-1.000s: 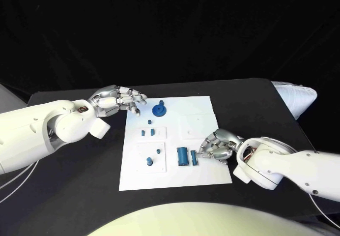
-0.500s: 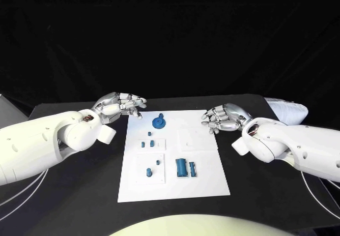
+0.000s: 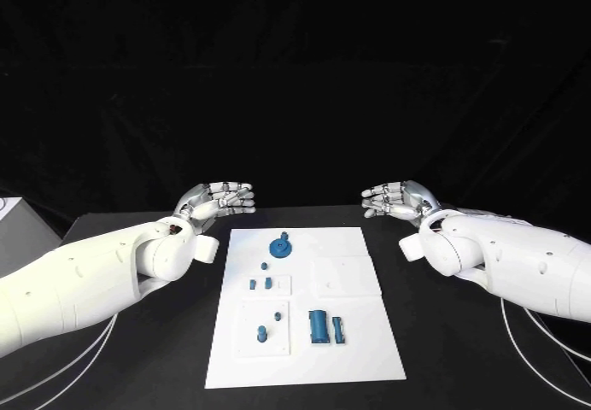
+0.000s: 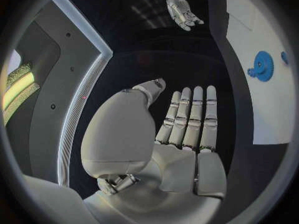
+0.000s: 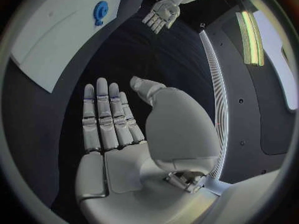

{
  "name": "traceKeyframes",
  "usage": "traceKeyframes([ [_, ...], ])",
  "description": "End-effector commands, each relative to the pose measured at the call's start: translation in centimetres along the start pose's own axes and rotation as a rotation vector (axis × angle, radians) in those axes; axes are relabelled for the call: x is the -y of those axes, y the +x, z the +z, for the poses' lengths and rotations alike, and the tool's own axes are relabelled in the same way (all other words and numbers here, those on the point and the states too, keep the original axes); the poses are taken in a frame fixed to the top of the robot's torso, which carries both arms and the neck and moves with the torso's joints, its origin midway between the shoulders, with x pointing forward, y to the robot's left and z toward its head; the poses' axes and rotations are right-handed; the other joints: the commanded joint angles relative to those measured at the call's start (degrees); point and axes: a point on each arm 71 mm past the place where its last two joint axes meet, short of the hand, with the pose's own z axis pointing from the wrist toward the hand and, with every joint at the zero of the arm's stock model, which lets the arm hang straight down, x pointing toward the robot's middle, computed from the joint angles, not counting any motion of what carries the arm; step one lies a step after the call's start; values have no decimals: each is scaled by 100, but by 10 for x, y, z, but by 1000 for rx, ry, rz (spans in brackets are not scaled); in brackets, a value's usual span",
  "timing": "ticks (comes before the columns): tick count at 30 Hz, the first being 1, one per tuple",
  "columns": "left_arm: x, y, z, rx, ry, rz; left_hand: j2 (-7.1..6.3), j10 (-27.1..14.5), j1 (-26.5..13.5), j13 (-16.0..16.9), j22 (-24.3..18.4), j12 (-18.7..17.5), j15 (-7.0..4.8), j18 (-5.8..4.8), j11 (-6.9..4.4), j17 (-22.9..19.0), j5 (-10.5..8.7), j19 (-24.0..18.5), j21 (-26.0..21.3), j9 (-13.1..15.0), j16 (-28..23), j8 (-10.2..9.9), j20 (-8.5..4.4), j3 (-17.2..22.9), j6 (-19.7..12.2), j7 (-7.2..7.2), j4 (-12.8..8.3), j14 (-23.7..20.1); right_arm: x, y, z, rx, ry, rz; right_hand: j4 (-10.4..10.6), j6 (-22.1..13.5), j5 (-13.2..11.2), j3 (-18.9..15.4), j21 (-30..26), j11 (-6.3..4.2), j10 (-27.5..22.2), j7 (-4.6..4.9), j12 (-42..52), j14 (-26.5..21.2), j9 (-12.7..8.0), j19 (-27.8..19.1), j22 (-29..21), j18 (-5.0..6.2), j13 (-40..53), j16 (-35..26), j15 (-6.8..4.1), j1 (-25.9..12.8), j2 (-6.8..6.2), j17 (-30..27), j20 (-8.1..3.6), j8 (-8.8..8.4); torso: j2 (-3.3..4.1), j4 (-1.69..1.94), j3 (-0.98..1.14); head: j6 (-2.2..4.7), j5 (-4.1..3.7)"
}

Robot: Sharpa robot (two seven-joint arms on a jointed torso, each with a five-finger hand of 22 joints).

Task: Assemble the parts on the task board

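Black table (image 3: 148, 342) carries the white task board (image 3: 357, 342) at its centre. On the board we see blue parts: a gear-shaped piece (image 3: 282, 248) at the far end, small pegs (image 3: 260, 283) mid-board, and two cylinders lying on their sides toward the near end. We find the left hand (image 3: 217, 202) raised beyond the board's far left corner, fingers extended and apart, holding nothing. We find the right hand (image 3: 396, 201) raised beyond the far right corner, likewise spread and empty.
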Motion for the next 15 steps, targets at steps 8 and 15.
traceKeyframes([
  [8, -2, 15, -5, 54, 10, 11, 899, -4413, -7371, -290, -1804, -1073, -670, -850, -773, -1138, -818, -3496, -1304, -1211, -1919, -1293, -1246, -2201, -3715, -752, -775, -3788, -7, 26, -13, 58, -34, 95, -338, -3994, -453, -2792, -291, -661, -5764, -948, -721, -5674, -1642, -4147, -2276, -875, -1171, -1309, -487, -6960, 978, -2215, -1057, -1159, -120, 139, 93, 318, -10],
  [15, -3, 42, -17, 156, 27, 31, 899, -4413, -7371, -290, -1804, -1073, -670, -850, -773, -1138, -818, -3496, -1304, -1211, -1919, -1293, -1246, -2201, -3715, -752, -775, -3788, -21, 60, -36, 156, -56, 234, -338, -3994, -453, -2792, -291, -661, -5764, -948, -721, -5674, -1642, -4147, -2276, -875, -1171, -1309, -487, -6960, 978, -2215, -1057, -1159, -232, 261, 176, 614, -12],
])
